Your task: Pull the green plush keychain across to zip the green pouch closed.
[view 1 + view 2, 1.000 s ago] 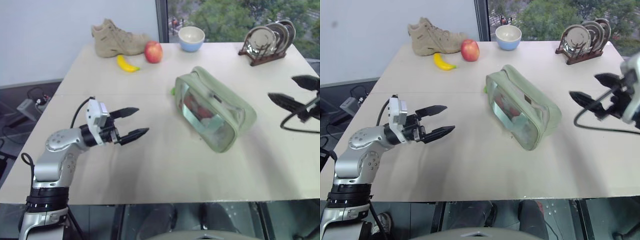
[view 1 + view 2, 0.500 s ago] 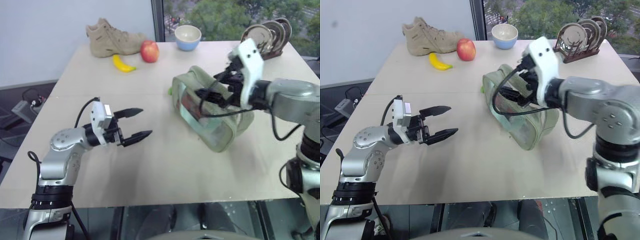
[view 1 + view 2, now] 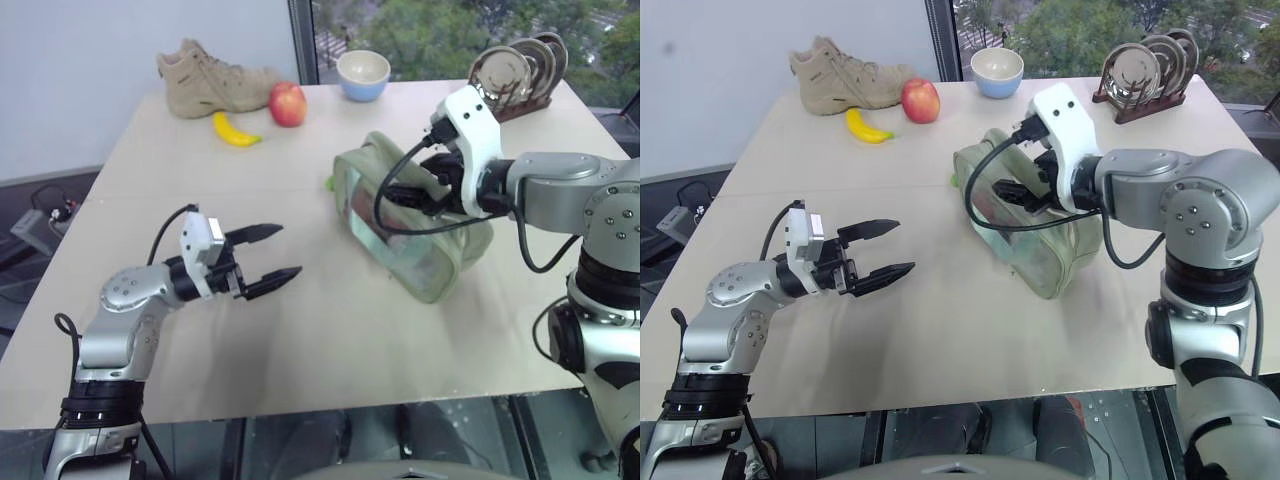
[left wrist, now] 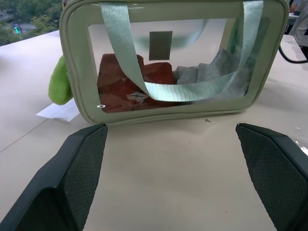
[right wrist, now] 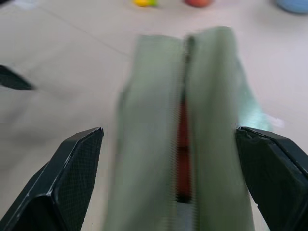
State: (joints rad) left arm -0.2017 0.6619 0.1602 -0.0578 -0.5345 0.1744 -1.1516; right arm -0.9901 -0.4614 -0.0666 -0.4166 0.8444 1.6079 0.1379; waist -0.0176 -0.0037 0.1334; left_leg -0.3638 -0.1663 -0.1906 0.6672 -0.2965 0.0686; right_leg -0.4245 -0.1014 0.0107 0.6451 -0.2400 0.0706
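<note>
At frame centre the green pouch (image 3: 412, 222) lies with its zipper gaping, the green plush keychain (image 4: 59, 83) at its far-left end. Right gripper (image 3: 1012, 195) hovers spread above it; left gripper (image 3: 262, 258) spread, lower left.

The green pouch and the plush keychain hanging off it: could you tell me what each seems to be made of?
The green pouch: apparently matte woven fabric framing a clear glossy plastic window, which shows reflections and the contents inside; satin-like webbing straps cross it. The green plush keychain: soft fuzzy pile, probably synthetic plush, judging by its fuzzy outline.
</note>
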